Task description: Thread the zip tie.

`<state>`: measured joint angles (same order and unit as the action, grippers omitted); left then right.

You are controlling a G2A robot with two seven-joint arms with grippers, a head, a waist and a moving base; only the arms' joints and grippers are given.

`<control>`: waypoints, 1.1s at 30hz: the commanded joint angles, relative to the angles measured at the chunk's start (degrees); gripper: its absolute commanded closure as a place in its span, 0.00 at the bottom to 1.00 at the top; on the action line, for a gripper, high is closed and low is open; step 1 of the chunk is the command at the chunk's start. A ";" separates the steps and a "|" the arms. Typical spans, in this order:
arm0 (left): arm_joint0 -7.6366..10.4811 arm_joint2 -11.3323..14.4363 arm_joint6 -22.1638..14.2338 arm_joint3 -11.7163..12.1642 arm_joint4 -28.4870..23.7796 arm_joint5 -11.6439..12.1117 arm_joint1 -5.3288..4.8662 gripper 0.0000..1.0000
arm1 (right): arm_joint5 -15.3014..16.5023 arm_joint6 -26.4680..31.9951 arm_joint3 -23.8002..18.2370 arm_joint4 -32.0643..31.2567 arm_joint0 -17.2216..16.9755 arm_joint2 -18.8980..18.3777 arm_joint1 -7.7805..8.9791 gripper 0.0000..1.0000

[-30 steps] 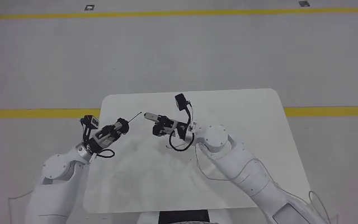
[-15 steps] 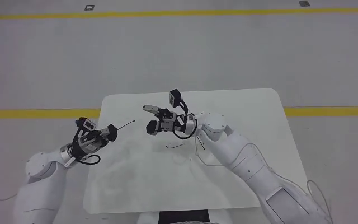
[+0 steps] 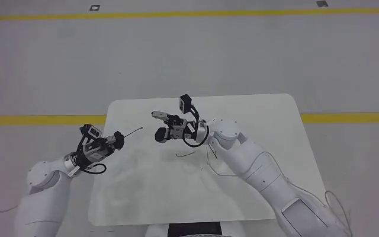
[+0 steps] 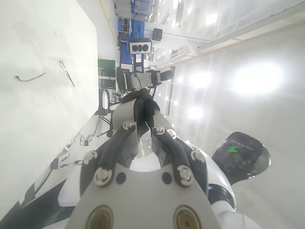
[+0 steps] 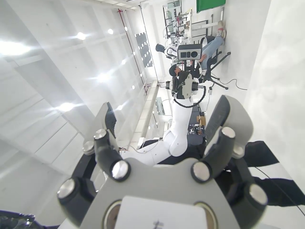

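Observation:
My left gripper [image 3: 118, 140] hangs over the table's left edge, shut on a thin black zip tie [image 3: 133, 131] whose free end points at the right gripper. In the left wrist view the tie [image 4: 142, 113] sits pinched between the closed fingers [image 4: 124, 129]. My right gripper [image 3: 158, 125] is open above the table's middle, a short gap from the tie's tip and facing it. The right wrist view shows the right gripper [image 5: 164, 117] spread wide with nothing between its fingers, and the left arm's gripper [image 5: 183, 88] farther off.
The white table [image 3: 266, 118] carries loose black zip ties: one [image 3: 186, 154] under the right forearm, another [image 3: 210, 151] beside it. They also lie on the table in the left wrist view [image 4: 31, 78] [image 4: 67, 71]. The right half of the table is bare.
Since a second ago the left gripper has drawn back to the left with the zip tie, and the right gripper has turned a little almost in place. Nothing moved in the last half second.

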<state>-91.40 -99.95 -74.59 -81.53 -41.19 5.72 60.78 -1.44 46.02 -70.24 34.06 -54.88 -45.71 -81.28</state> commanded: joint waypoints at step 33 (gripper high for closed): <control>5.48 6.75 0.36 1.79 0.06 0.50 0.27 1.00 | -0.54 -0.29 1.41 -0.11 0.27 -0.45 -0.32 0.00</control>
<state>-85.92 -93.20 -74.24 -79.75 -41.13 6.22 61.04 -2.09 45.39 -69.45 33.69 -54.97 -46.27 -81.46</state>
